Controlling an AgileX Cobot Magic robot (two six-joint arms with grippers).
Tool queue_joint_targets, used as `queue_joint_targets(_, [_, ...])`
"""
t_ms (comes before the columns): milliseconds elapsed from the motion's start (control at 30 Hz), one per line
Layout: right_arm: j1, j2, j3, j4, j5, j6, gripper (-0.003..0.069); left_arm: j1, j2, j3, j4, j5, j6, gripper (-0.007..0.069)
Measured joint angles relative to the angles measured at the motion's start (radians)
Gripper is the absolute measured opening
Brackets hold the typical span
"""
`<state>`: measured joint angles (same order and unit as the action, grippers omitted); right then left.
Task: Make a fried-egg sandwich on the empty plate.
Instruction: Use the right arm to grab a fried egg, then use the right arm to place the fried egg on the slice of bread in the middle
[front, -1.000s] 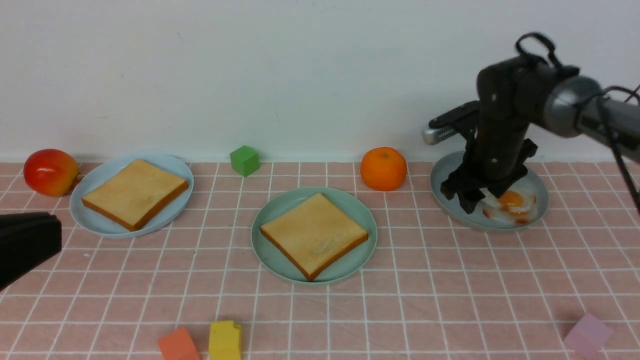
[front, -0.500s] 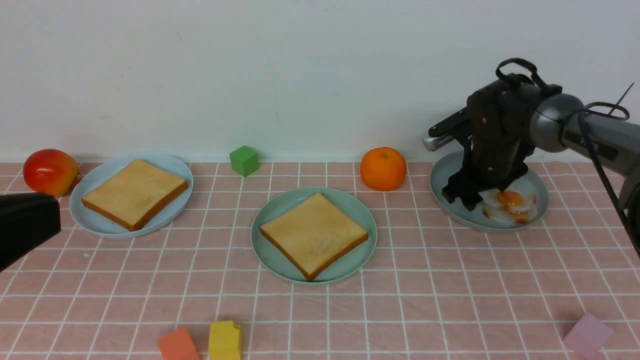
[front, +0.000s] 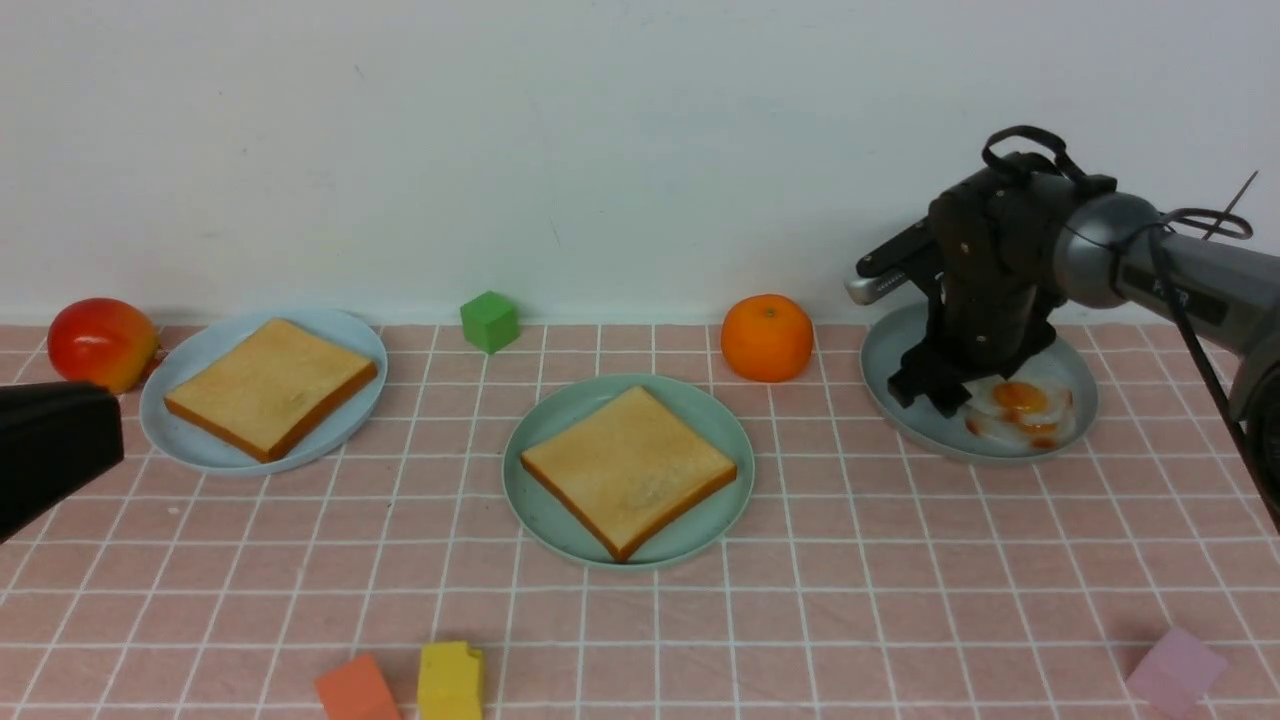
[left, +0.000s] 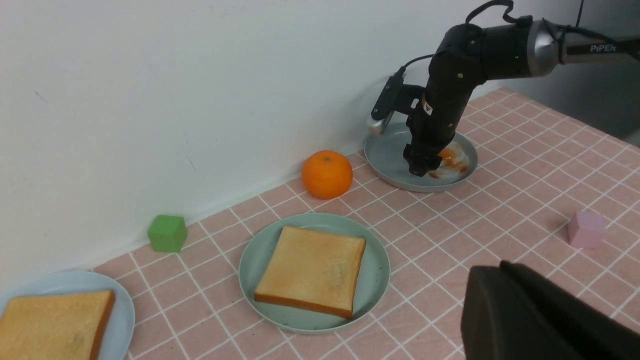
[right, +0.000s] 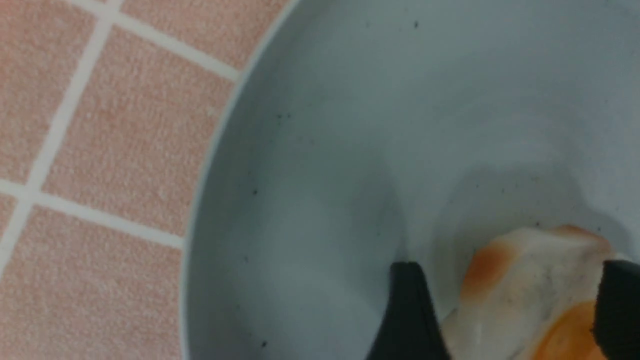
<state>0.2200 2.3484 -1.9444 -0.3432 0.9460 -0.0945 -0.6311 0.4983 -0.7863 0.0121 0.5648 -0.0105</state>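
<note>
right gripper: your jaws sit apart, straddling the edge of the egg | egg lies on the grey-blue plate, far right | left gripper: closed together at your left | green plate carries one toast

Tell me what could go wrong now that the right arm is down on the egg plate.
1. The open jaws straddle only one edge of the flat, glossy fried egg; closing may pinch little and let it slip.
2. The fingertips are low inside the grey-blue plate, so they might drag or tip it.
3. The orange lies toward the mint-green plate; a low carry could knock it.
</note>
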Motion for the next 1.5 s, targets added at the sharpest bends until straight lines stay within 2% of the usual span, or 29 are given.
queue_joint_targets(133, [0.0, 0.002, -0.001, -0.004, 0.0, 0.0, 0.04, 0.0, 0.0, 0.0, 0.0, 0.0, 0.0, -0.0001])
queue_joint_targets(300, [0.001, 0.004, -0.002, -0.005, 0.003, 0.0, 0.0262, 0.0, 0.0, 0.0, 0.0, 0.0, 0.0, 0.0004])
queue_joint_targets(633, [0.022, 0.002, -0.004, -0.047, 0.016, 0.0, 0.021, 0.0, 0.0, 0.0, -0.002, 0.0, 0.0, 0.0008])
queue_joint_targets(900, [0.059, -0.045, -0.002, -0.132, 0.042, -0.001, 0.0084, 0.0, 0.0, 0.0, -0.001, 0.014, 0.0, 0.0009])
queue_joint_targets(1267, [0.087, -0.171, 0.006, -0.097, 0.133, -0.001, 0.008, 0.0, 0.0, 0.0, 0.001, 0.106, 0.0, 0.0014])
queue_joint_targets(1400, [0.162, -0.287, 0.006, -0.097, 0.192, 0.014, 0.008, 0.0, 0.002, 0.0, 0.007, 0.129, -0.04, 0.0014])
queue_joint_targets(1500, [0.245, -0.351, 0.006, -0.086, 0.225, 0.035, 0.008, 0.0, 0.005, 0.0, 0.009, 0.145, -0.123, 0.0014])
